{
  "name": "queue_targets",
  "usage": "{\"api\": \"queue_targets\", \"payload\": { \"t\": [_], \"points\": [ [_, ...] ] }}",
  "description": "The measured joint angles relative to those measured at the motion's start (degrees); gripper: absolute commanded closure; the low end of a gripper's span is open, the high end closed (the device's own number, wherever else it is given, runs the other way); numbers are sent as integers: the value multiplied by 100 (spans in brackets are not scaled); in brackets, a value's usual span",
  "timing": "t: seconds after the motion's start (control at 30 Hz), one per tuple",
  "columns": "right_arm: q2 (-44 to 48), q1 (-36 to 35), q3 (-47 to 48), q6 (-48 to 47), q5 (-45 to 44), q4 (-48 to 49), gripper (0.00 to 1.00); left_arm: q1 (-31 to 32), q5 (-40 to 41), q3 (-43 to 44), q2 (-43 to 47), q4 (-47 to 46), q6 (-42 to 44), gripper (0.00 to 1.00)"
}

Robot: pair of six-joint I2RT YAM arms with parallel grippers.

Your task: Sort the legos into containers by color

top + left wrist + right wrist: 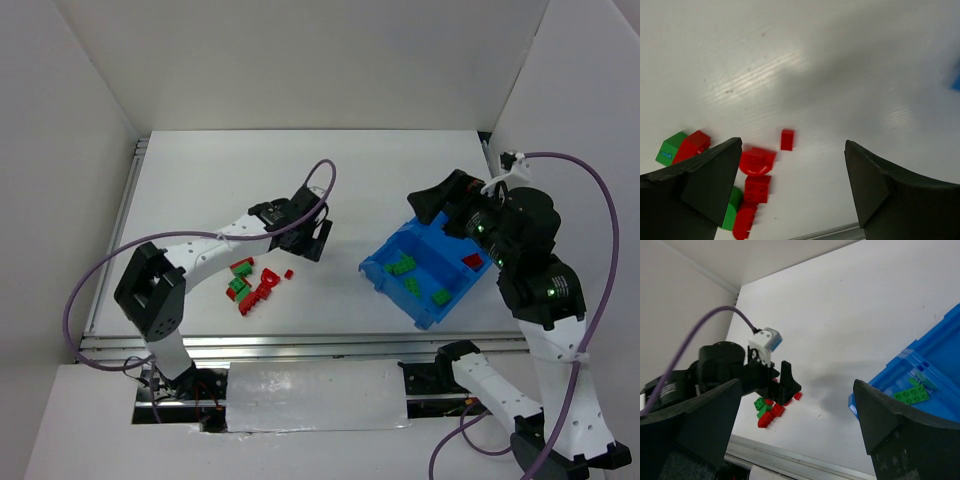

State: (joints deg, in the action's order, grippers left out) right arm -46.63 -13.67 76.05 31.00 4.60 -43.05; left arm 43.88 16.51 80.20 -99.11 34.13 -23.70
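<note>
A pile of red and green legos (255, 285) lies on the table left of centre, with one small red brick (289, 273) apart at its right. My left gripper (312, 238) is open and empty just above and beyond them. In the left wrist view the small red brick (787, 139) and a round red piece (757, 161) lie between the open fingers (715, 175). The blue bin (372, 272) stands at the right. It holds green bricks (403, 266) in one compartment and a red one (472, 261) in the other. My right gripper (440, 215) hovers open and empty over its far edge.
White walls close in the table on the left, back and right. A metal rail (300, 345) runs along the near edge. In the right wrist view the left arm (730, 370) stands over the pile (767, 412), and the bin's wall (940, 355) is at the right.
</note>
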Motion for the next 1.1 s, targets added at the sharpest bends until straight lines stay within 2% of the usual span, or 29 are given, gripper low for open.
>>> {"api": "queue_targets", "payload": {
  "t": [0.07,0.13,0.43,0.53,0.63,0.7,0.8,0.83,0.9,0.93,1.0,1.1],
  "points": [
    [-31,-20,-2,0,55,26,1,-188,-129,-435,2,-74,195,9],
    [-48,-44,-13,0,101,70,1,-299,-214,-782,-37,-131,354,17],
    [-59,-61,-76,0,203,162,1,-455,-684,-1257,-313,-549,605,20],
    [-59,-61,-76,0,210,177,1,-474,-804,-1259,-398,-669,678,24],
    [-59,-61,-76,0,210,192,1,-479,-905,-1259,-490,-758,706,34],
    [-59,-61,-76,0,210,192,1,-479,-957,-1259,-557,-774,728,45],
    [-59,-61,-76,0,201,192,1,-479,-999,-1261,-614,-804,702,54],
    [-59,-61,-76,0,188,192,1,-479,-1001,-1263,-614,-809,693,64],
    [-59,-61,-76,0,166,192,1,-479,-992,-1272,-614,-809,695,77],
    [-59,-61,-76,0,162,192,1,-479,-986,-1272,-614,-815,684,89],
    [-59,-61,-76,0,136,192,1,-479,-960,-1268,-614,-817,708,100],
    [-55,-61,-76,4,42,186,1,-479,-925,-1189,-629,-704,713,100]
  ]
}}
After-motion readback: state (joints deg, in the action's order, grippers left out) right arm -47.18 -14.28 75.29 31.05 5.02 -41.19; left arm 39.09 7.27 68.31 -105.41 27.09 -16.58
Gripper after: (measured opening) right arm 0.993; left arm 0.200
